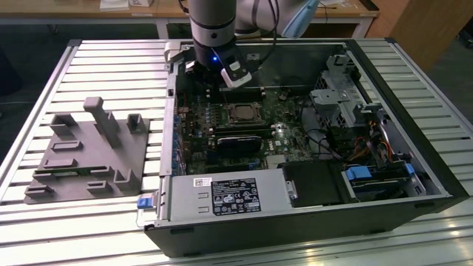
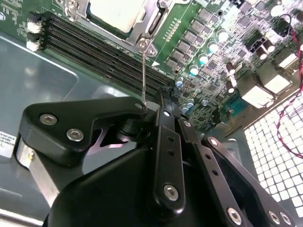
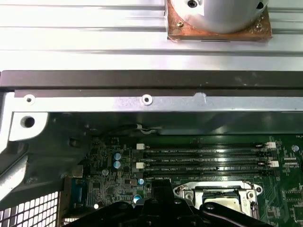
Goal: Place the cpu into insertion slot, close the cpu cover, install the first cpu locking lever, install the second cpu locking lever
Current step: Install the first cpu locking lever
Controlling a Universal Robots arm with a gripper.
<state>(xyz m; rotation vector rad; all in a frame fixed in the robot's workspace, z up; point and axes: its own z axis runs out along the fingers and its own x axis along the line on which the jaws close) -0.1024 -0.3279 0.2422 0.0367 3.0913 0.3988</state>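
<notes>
- Hanging over the motherboard inside the open computer case (image 1: 384, 88), the claw (image 2: 154, 101) sits just beside the memory slots (image 2: 94, 47), close to the case wall under the arm. The claw is almost fully closed.
- The cpu (image 2: 111, 12) lies flat in the insertion slot (image 1: 242, 113), near the middle of the board. Its dull silver top shows through the window of the cpu cover (image 2: 152, 21), which looks to be down over it.
- A thin wire locking lever (image 2: 143, 71) runs from the cover's corner straight to the claw's tip. Contact looks likely, but the meeting point is hidden.
- The lever is probably light, springy steel wire, smooth and apt to slip. It is best taken near its free end, square across the wire.
- The cpu itself should be light and stiff but fragile underneath, so it wants holding by its edges only, never the contact face.
- The cover looks like thin sheet metal, easily bent, and is best pressed at its rim.
- The case rests on the slatted surface (image 1: 66, 72), toward its edge at the exterior view's right. A grey fixture block (image 1: 88, 149) sits near the opposite edge.
</notes>
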